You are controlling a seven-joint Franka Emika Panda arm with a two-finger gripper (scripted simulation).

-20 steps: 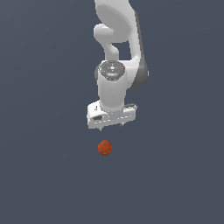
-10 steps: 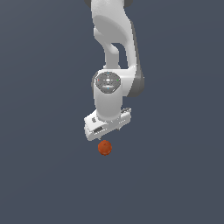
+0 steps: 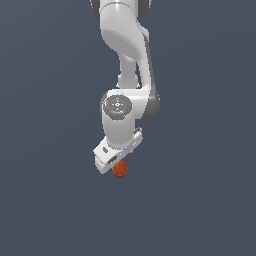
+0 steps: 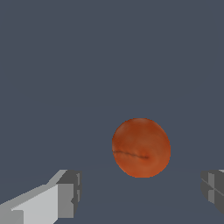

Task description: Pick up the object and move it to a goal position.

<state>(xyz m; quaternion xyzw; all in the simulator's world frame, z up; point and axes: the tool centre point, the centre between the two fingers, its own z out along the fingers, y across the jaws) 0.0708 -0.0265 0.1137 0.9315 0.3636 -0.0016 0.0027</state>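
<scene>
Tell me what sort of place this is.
Most likely a bare simulated test scene: a flat, featureless grey-blue ground, a white robot arm with its open gripper, and a lone orange-red ball.

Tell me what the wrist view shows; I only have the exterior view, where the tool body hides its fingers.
Observer: The tool is open; one finger and the other stand wide apart.
Operator: Report where the ball sits relative to them.
Observer: The orange-red ball lies between the two fingers' lines, about midway, touching neither.
Operator: Describe the ball's surface; it's a blob here.
Observer: It is mottled, with a thin dark crease across its lower half.
</scene>
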